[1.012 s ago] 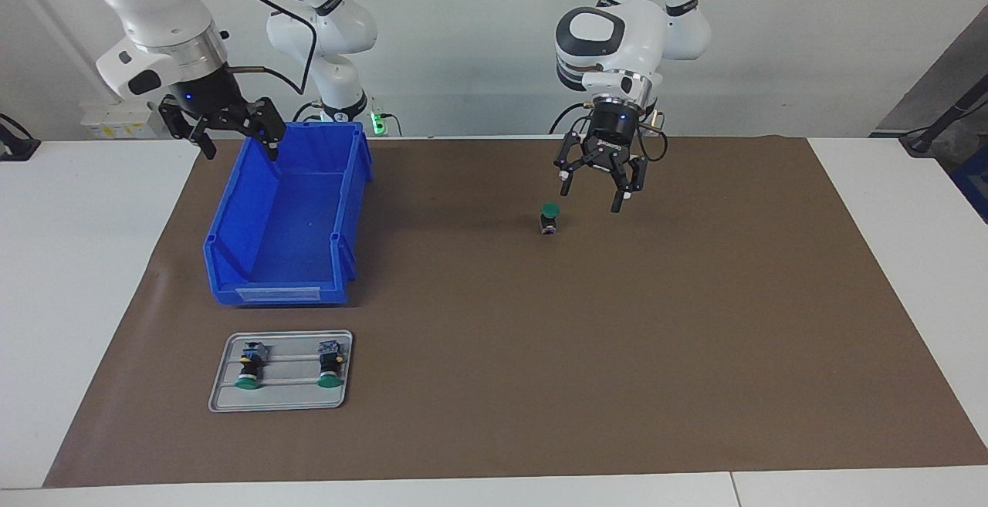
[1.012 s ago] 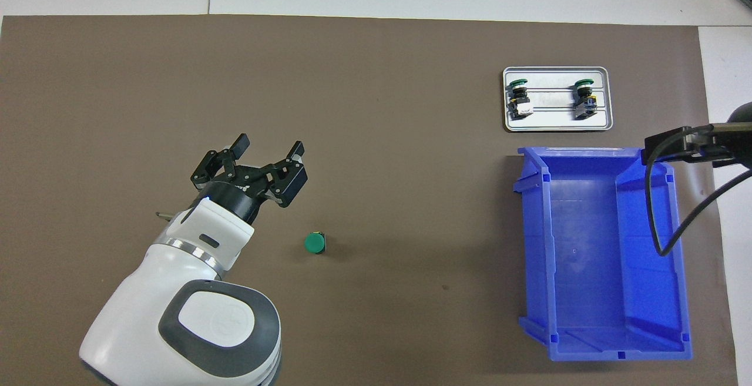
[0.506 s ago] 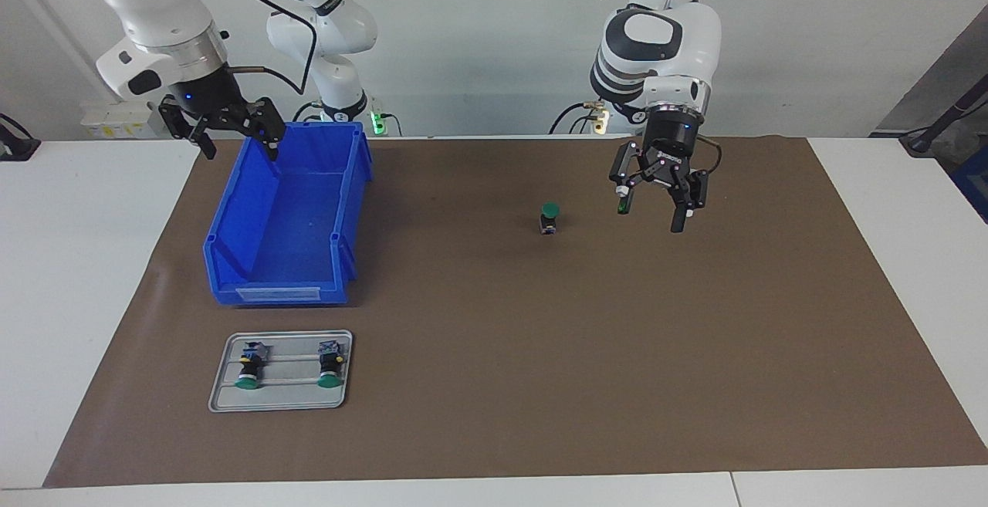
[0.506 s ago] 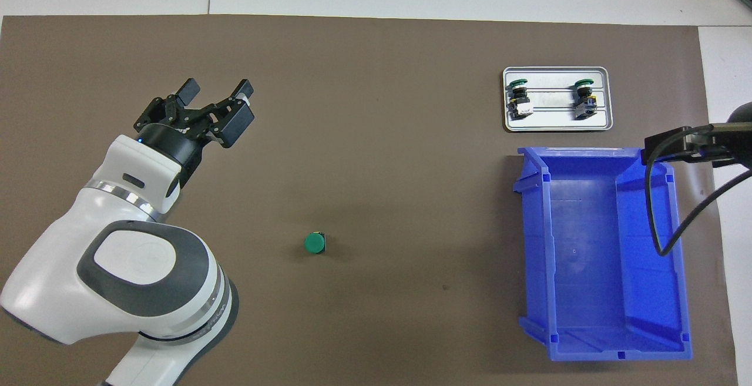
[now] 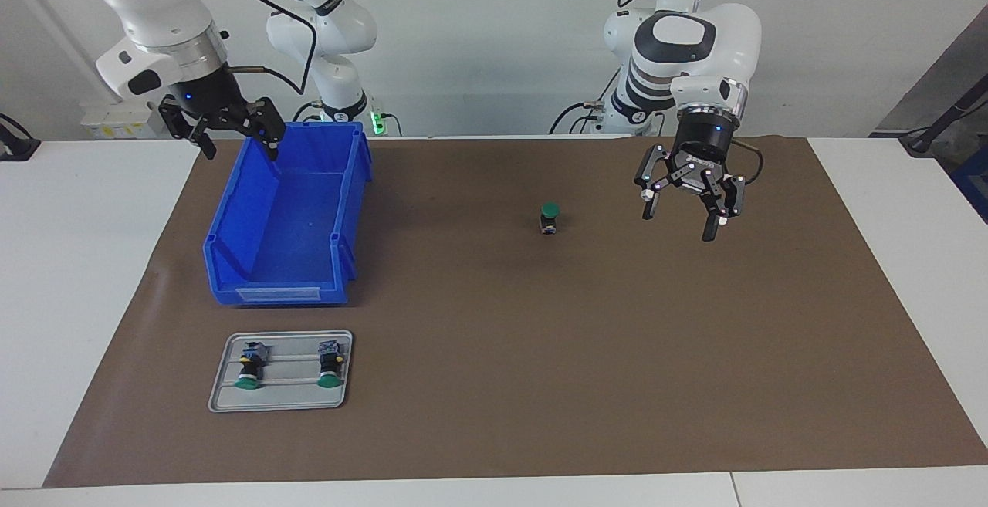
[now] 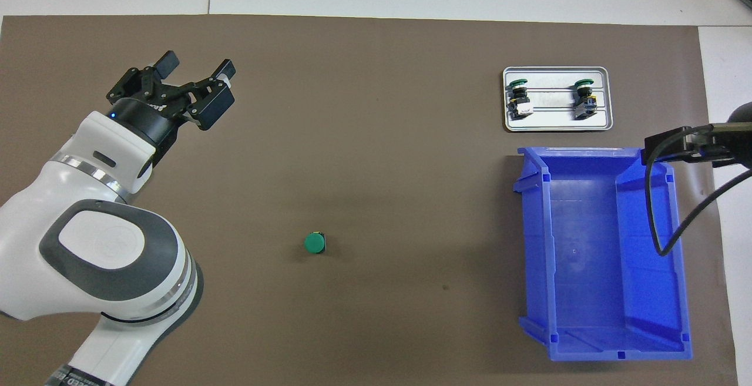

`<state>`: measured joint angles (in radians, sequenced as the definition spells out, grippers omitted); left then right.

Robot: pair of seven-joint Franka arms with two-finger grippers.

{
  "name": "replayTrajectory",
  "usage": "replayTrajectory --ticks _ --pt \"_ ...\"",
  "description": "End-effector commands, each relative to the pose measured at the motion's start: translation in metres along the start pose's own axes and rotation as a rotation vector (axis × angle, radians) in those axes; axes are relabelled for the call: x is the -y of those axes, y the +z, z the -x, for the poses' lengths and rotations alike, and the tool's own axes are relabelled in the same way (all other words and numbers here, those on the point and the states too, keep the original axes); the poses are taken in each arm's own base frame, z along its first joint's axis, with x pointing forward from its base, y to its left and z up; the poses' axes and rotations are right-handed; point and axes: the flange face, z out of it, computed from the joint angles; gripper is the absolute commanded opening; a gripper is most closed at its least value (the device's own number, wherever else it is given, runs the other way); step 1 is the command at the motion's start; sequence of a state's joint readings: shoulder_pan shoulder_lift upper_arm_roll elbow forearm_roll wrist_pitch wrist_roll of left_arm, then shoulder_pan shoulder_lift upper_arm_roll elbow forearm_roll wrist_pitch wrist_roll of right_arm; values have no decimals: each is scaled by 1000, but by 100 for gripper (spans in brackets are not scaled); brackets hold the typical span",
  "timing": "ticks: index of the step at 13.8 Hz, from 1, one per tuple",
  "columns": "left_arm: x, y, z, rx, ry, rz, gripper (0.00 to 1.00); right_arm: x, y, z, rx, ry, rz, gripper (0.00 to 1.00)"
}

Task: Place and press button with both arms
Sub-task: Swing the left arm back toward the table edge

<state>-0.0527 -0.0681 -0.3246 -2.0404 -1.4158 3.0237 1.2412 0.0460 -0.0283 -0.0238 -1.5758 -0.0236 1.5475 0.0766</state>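
One green-capped button (image 5: 549, 218) (image 6: 315, 243) stands upright and alone on the brown mat (image 5: 540, 353), cap up. My left gripper (image 5: 678, 224) (image 6: 198, 61) hangs open and empty over the mat, well clear of the button toward the left arm's end of the table. My right gripper (image 5: 239, 153) is open and empty, raised over the corner of the blue bin (image 5: 278, 291) (image 6: 599, 351) farthest from the robots, where that arm waits.
A grey metal tray (image 5: 282, 401) (image 6: 558, 127) lies just farther from the robots than the bin. Two more green-capped buttons (image 5: 248, 368) (image 5: 330, 366) lie on their sides on it. The bin has nothing in it.
The left gripper has swung away from beside the button toward the left arm's end of the table, staying open. The button and the right arm have not moved.
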Motion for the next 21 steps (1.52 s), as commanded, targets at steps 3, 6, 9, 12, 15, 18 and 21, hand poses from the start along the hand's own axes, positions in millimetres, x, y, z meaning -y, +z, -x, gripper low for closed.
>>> replayTrajectory --ticks 3,6,9,12,15,18,21 --pt "52 -7 -20 105 196 87 100 -1 0 6 8 14 -21 100" --pt "78 -16 -41 216 297 154 100 -1 0 6 6 14 -21 100" --pt "88 -25 -52 344 365 166 100 -1 0 6 8 14 -21 100" --pt "85 -30 -55 487 381 142 100 -1 0 6 6 14 -21 100" --pt "72 -36 -48 663 315 94 100 -1 0 6 6 14 -21 100" --pt "64 -47 -39 825 298 3 100 -1 0 6 8 14 -21 100" --pt "68 -62 -37 906 335 -46 100 -1 0 6 8 14 -21 100"
